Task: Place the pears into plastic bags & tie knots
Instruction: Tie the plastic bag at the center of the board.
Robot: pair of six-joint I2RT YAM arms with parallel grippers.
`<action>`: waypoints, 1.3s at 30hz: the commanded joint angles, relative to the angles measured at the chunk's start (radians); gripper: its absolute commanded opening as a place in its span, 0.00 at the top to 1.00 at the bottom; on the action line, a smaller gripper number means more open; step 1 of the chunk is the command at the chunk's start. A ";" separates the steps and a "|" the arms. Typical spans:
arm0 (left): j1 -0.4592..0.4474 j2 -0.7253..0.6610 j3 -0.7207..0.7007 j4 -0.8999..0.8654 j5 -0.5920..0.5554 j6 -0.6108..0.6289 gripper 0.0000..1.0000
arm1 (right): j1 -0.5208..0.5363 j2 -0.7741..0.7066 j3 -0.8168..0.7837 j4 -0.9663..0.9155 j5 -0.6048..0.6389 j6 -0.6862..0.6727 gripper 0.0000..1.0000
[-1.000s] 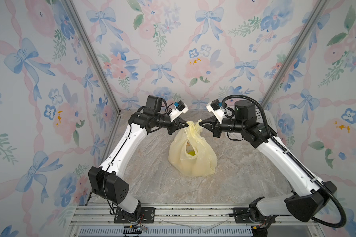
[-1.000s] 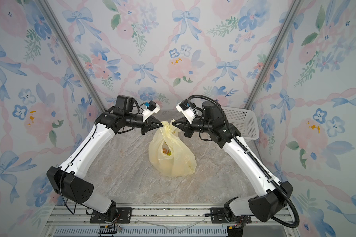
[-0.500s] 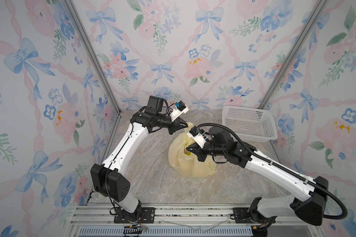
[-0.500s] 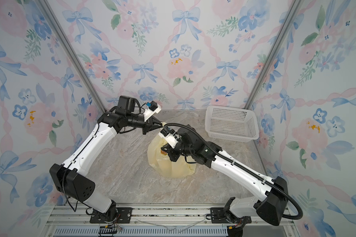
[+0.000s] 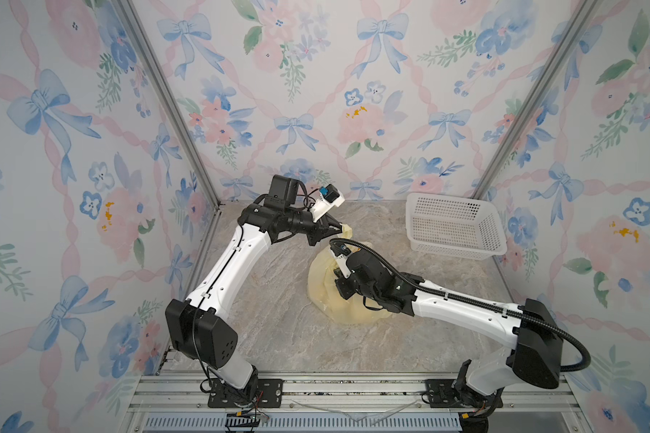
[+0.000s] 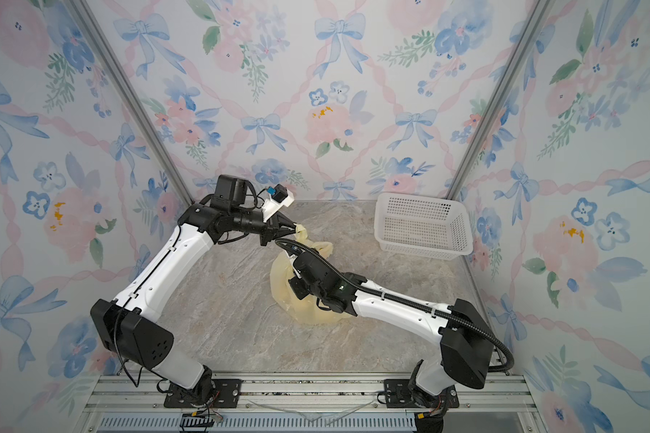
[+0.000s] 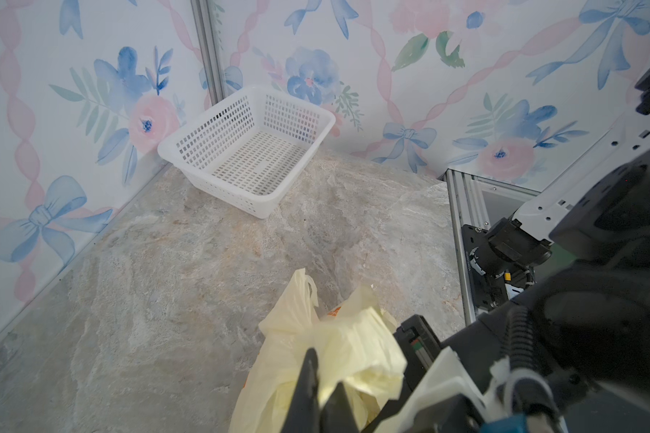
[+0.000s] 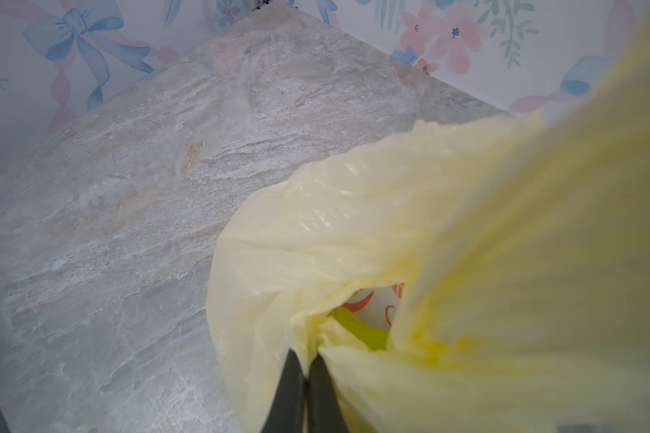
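Observation:
The pale-yellow plastic bag [image 5: 325,298] sits bulging mid-table in both top views [image 6: 284,279]. My left gripper [image 5: 339,227] is raised behind it, shut on one handle strip [image 5: 348,231], with film pinched between its fingers [image 7: 310,369]. My right gripper [image 8: 307,356] is low over the bag's mouth, shut on a fold of bag film, and its wrist [image 5: 364,277] covers the bag's middle from above. One green pear [image 8: 361,329] shows through the mouth beside orange print. The other pears are hidden inside. Knots are not in view.
A white perforated basket [image 5: 458,248] stands empty at the back right corner, also seen in the left wrist view [image 7: 218,138]. Floral walls close in three sides. Marble table [image 5: 278,337] lies bare in front of and left of the bag.
My right arm has swung from a raised hold at the bag's top down and forward onto the bag, uncovering the basket. The left gripper has stayed put, holding its handle.

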 commanded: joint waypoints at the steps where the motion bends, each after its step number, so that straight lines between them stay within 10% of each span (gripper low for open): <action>1: -0.007 -0.015 -0.022 0.047 -0.049 -0.093 0.70 | 0.011 0.018 -0.030 0.106 0.136 0.040 1.00; 7: 0.054 -0.113 -0.210 0.224 -0.204 -0.258 0.33 | 0.001 0.020 -0.053 0.137 0.133 0.065 1.00; 17: 0.102 -0.076 -0.481 0.378 -0.094 -0.351 0.23 | -0.017 0.011 -0.058 0.142 0.080 0.117 1.00; 20: 0.098 -0.009 -0.481 0.378 -0.025 -0.348 0.36 | -0.031 0.016 -0.069 0.158 0.033 0.152 1.00; 25: 0.094 -0.041 -0.510 0.378 0.037 -0.342 1.00 | -0.070 0.028 -0.099 0.190 -0.017 0.210 1.00; 39: -0.172 -0.256 -0.685 0.500 -0.140 -0.586 1.00 | -0.244 -0.028 -0.339 0.691 -0.349 0.266 1.00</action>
